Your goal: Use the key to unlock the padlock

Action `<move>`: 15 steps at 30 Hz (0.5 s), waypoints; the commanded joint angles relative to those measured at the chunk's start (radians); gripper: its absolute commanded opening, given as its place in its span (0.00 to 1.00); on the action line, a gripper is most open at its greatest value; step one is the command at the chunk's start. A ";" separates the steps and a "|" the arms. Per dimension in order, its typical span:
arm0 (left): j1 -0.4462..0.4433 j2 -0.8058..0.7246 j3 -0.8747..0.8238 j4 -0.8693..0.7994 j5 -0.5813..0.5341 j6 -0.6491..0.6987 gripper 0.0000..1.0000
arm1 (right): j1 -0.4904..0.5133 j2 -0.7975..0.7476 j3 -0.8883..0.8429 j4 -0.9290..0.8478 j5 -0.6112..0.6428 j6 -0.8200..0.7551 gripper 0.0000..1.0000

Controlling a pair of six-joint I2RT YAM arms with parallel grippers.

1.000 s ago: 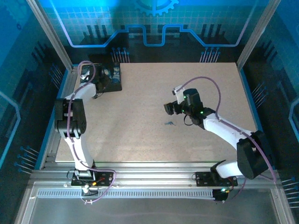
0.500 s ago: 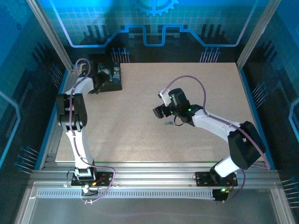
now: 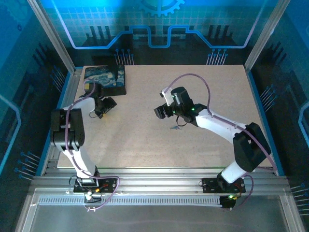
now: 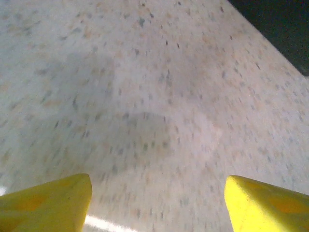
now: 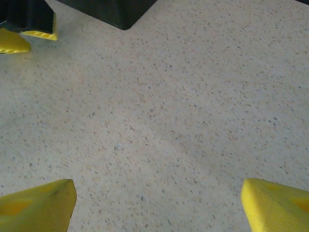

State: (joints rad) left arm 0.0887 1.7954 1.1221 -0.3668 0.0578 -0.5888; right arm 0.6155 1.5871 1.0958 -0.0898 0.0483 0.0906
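The two arms rose from the near edge of the bench point(image 3: 212, 82), the left one going straight up its own side and the right one reaching in across the middle. Nearest to me of the loose things was the key point(image 3: 176, 127), a tiny dark sliver lying flat on the speckled surface near the bench's centre. It sat just on the near side of the right arm's wrist, and nothing was touching it.

A little farther and to the left of the key hung the right end effector point(image 3: 160, 111), pointing left. Its own camera showed the yellow fingertips point(image 5: 35, 203) spread wide apart over bare bench, with nothing between them.

Well off to the left and slightly farther back was the left end effector point(image 3: 107, 105), low over the bench. It too stood gaping, its yellow fingertips point(image 4: 48, 200) far apart with only speckled surface between them.

Farthest of all, in the far left corner, sat the black box point(image 3: 105, 79) with its blue and yellow swirl-painted lid, just beyond the left end effector. I couldn't make out the padlock from where I stood.
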 commanded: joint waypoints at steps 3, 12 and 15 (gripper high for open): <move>0.008 -0.147 0.052 -0.129 -0.056 0.038 0.79 | 0.020 0.036 0.053 -0.008 -0.039 0.068 0.89; 0.181 0.007 0.279 -0.043 -0.109 0.097 0.83 | 0.052 0.053 0.064 -0.025 -0.055 0.077 0.88; 0.212 0.089 0.370 -0.025 -0.125 0.139 0.83 | 0.063 0.057 0.065 -0.028 -0.066 0.078 0.88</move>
State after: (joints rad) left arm 0.2764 1.8008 1.4094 -0.4171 -0.0357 -0.5198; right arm 0.6563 1.6276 1.1343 -0.0978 0.0101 0.1539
